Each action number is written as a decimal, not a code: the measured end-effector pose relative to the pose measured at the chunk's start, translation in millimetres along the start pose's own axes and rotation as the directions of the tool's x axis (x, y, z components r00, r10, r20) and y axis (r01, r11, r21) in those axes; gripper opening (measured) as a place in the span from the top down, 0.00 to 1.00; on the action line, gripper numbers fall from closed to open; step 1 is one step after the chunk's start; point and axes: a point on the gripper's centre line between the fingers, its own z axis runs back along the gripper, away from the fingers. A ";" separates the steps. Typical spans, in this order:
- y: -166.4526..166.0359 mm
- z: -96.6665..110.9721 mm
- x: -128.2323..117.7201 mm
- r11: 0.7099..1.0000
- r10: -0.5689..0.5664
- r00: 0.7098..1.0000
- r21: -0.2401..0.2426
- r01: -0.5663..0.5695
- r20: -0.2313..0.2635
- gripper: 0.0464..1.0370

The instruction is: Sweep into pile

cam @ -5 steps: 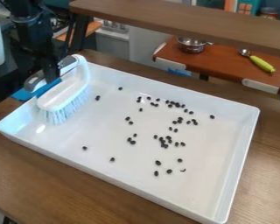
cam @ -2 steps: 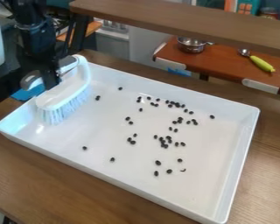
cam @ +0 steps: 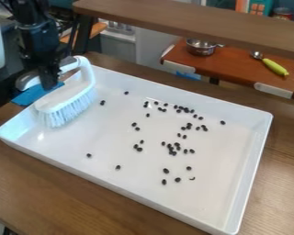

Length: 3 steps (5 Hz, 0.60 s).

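My gripper point(cam: 49, 79) is at the upper left, over the tray's left end, shut on the handle of a white scrub brush point(cam: 66, 96). The handle's far side arches to the right of it, and the pale bristles point down inside the tray's left corner area. Whether the bristles touch the tray floor I cannot tell. Dark beans point(cam: 172, 149) lie scattered over the white tray point(cam: 106, 180), most in loose clusters at its middle and right. A few single beans point(cam: 102, 102) lie nearer the brush.
The tray's raised walls surround the beans on a brown wooden table point(cam: 45, 193). A blue piece point(cam: 34, 94) shows beside the brush at the left. Behind are a wooden shelf point(cam: 192, 23), a metal pot point(cam: 201, 47) and a green-handled utensil point(cam: 275, 67).
The gripper dipped slightly, then rose a little to the left. The brush has shifted slightly up and left with it. The beans look unmoved.
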 end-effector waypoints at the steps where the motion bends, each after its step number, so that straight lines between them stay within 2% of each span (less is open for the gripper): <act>1: -0.6 0.0 0.2 1.000 -0.003 1.000 -0.001 0.003 -0.001 0.54; 3: -23.3 -3.5 4.6 1.000 -0.007 1.000 0.011 0.007 -0.020 0.54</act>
